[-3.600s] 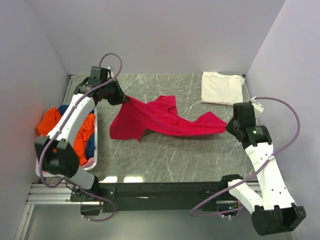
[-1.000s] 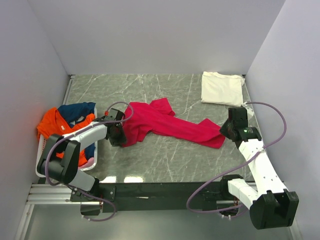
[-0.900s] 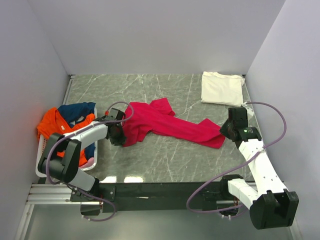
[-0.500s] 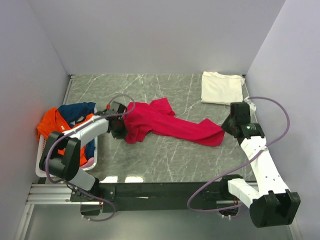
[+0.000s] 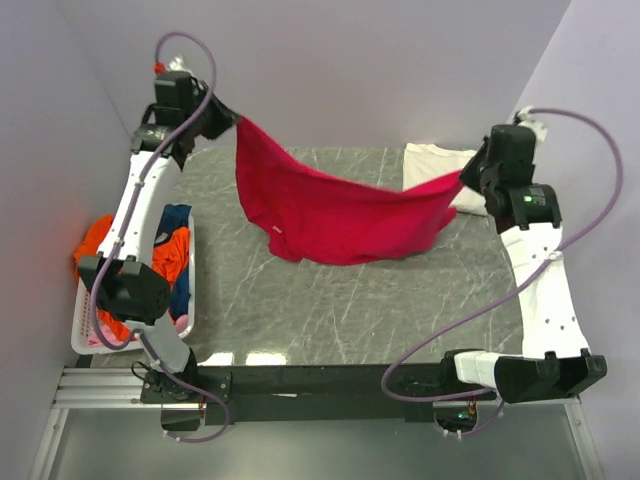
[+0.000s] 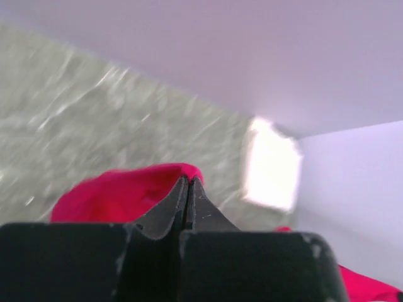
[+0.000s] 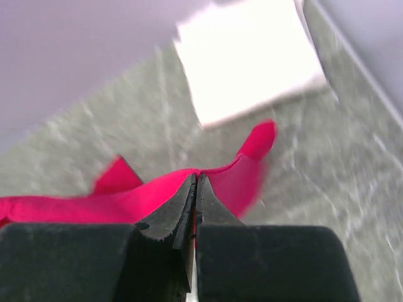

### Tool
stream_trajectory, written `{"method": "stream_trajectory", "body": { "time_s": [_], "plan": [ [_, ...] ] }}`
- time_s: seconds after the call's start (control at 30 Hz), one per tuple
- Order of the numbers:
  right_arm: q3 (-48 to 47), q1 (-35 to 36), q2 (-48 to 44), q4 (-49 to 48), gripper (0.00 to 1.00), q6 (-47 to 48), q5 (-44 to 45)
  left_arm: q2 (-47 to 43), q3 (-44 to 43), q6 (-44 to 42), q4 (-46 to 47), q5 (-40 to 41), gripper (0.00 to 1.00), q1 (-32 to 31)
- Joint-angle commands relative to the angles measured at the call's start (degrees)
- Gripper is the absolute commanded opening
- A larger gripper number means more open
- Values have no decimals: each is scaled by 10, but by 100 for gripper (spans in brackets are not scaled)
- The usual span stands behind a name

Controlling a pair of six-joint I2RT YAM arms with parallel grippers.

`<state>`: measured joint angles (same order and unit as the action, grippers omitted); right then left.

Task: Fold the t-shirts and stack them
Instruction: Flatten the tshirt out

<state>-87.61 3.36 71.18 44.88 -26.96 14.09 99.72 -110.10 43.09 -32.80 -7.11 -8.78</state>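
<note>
Top view: crimson tee [image 5: 340, 215] hangs stretched in the air over the bench [image 5: 300, 310], left jaws on one upper corner, right jaws on the other; cream tee [image 5: 435, 160] lies folded far right.
Left wrist: jaws clenched on a red fold.
Right wrist: same deal, clamped on a red edge.
Handling: light, floppy, sags mid-span; probably best pinched at corners, and a thin bite might slip.

The held t-shirt [image 5: 330, 210] is slung above the table [image 5: 330, 300] between the left gripper [image 5: 232, 122], raised at the far left, and the right gripper [image 5: 465, 178], raised at the far right. The folded t-shirt [image 5: 432, 160] is laid in the far right corner, just behind the right gripper. The basket [image 5: 192, 290] is set at the table's left edge, with heaped t-shirts [image 5: 165, 250] in it.
</note>
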Motion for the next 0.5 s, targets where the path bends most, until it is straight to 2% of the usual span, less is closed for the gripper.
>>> {"method": "stream_trajectory", "body": {
  "time_s": [0.0, 0.1, 0.23, 0.33, 0.47],
  "plan": [
    [-87, -5, -20, -7, 0, 20, 11, -22, -72, 51, 73, -60, 0, 24],
    [-113, -5, -52, -24, 0, 35, 8, -66, -71, 81, 137, -66, 0, 36],
    [-99, -5, -117, -56, 0, 50, 2, -173, -2, 78, 203, -50, 0, 39],
    [-77, -5, -174, -67, 0, 54, -5, -250, 39, 66, 222, -13, 0, 46],
    [-63, -5, -245, -72, 0, 60, -28, -318, 41, 28, 222, 20, 0, 49]
  ]
}}
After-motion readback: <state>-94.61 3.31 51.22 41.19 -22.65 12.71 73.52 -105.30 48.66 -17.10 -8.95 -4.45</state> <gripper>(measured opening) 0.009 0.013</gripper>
